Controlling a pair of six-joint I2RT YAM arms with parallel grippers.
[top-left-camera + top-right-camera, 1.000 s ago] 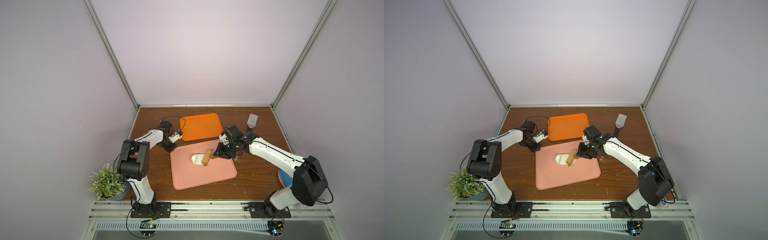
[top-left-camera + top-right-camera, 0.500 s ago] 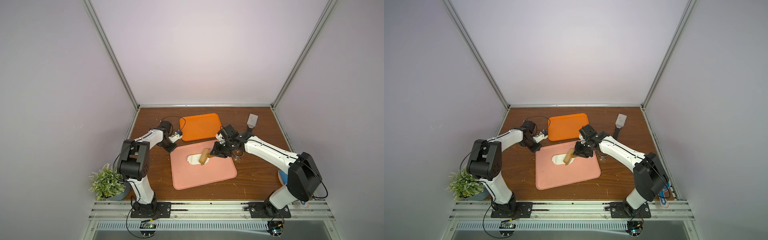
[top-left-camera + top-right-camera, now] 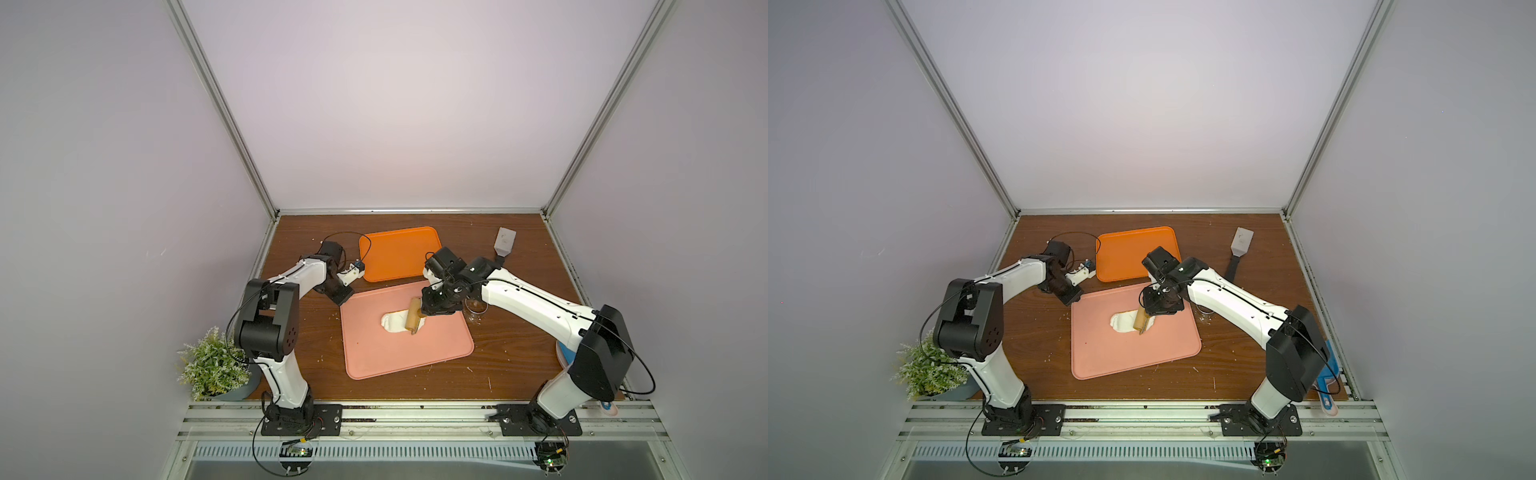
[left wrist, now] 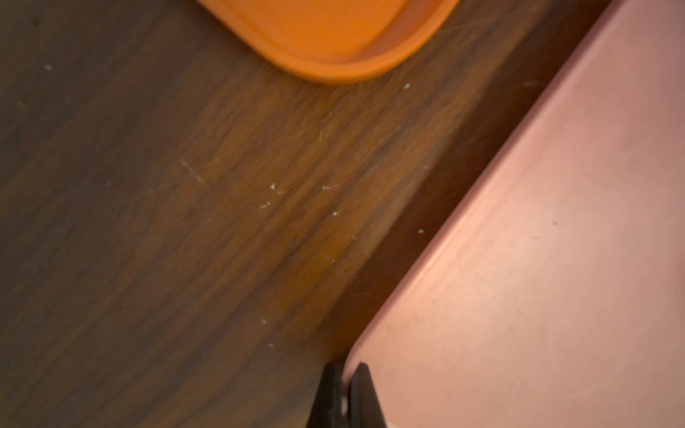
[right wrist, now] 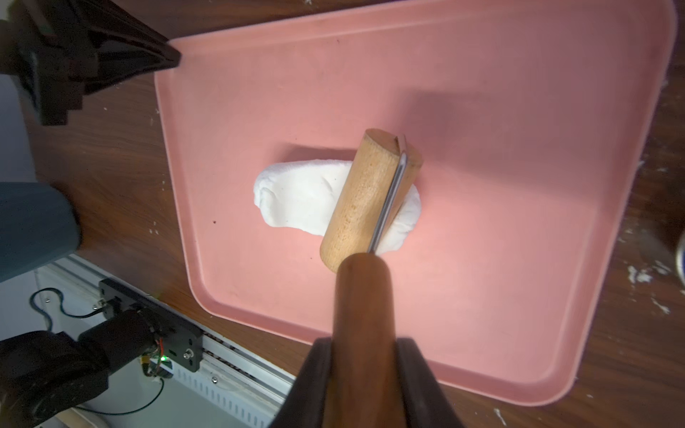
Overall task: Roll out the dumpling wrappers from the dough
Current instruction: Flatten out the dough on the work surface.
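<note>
In both top views the dough (image 3: 392, 323) (image 3: 1121, 323) lies as one white lump at the middle of the tray (image 3: 399, 370), with the roller (image 3: 413, 318) across the end nearer the right arm; no wrappers show anywhere, so I judge that none is cut yet; the right gripper (image 3: 432, 306) sits over the tray's far side, and the left gripper (image 3: 344, 296) is at the tray's far corner, between it and the orange tray (image 3: 399, 253); what looks like a metal ring (image 3: 476, 306) rests just beside the tray, under the right arm; neither claw's jaws can be read from here; the left wrist view settles one: the left gripper (image 4: 344, 374) is clenched on the tray's corner rim, one finger outside it and one over its floor, probably pinning the tray, with dough and roller out of its sight; the right wrist view settles the other: the right gripper (image 5: 365, 355) grasps the roller's dark handle (image 5: 361, 307), and the pale drum (image 5: 365, 200) presses on the dough (image 5: 296, 192), which is thick and rounded at its bare end; the dough looks soft, light and tacky, so it should spread under pressure yet cling to the wood; a wrapper would likely be limp and tear easily, better lifted from under its edge than pinched.
</note>
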